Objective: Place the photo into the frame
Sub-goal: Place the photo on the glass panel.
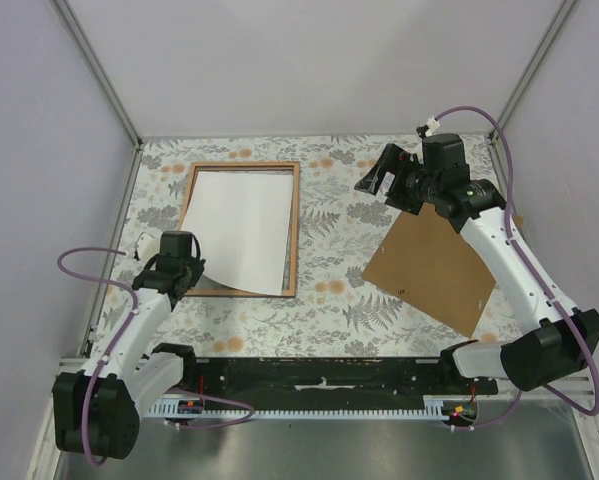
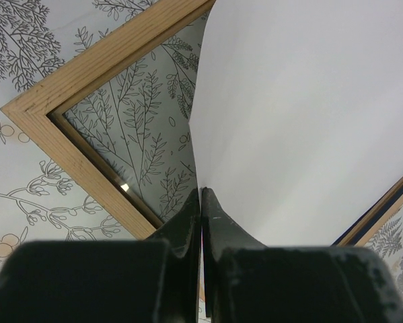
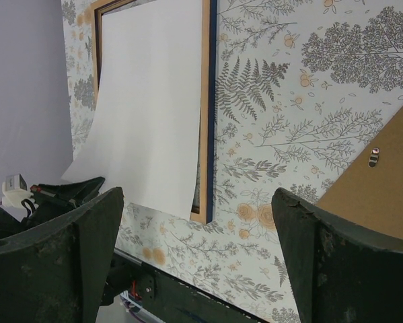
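The photo [image 1: 241, 226] shows its plain white back and lies over the frame [image 1: 295, 225], a thin light-wood rectangle on the left of the table. Its near left corner is lifted and curled. My left gripper [image 1: 191, 276] is shut on that corner. In the left wrist view the fingers [image 2: 201, 202] pinch the white sheet [image 2: 302, 121] above the frame's wooden corner [image 2: 46, 128]. My right gripper [image 1: 377, 173] is open and empty, raised at the far right. In its wrist view I see the photo [image 3: 154, 101] and the frame's blue-edged rim [image 3: 212, 101].
A flat brown backing board [image 1: 434, 265] lies at an angle on the right under my right arm, also seen in the right wrist view [image 3: 383, 195]. Floral paper [image 1: 329, 290] covers the table. Grey walls stand on three sides.
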Robot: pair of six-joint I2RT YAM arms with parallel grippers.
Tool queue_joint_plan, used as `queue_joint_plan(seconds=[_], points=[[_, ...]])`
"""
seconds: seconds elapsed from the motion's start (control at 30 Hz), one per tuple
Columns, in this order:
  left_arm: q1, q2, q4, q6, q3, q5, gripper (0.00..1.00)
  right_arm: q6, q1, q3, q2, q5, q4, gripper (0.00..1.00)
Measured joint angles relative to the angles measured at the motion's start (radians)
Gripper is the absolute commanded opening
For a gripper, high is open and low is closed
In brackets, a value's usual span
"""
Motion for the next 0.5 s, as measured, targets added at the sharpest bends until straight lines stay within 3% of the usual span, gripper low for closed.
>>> queue_joint_plan(seconds=[0.5], points=[[-0.045,0.024,-0.013,-0.110,-0.067,-0.018,0.02,-0.023,0.000,0.000,0.011,0.001,0.000,0.98]])
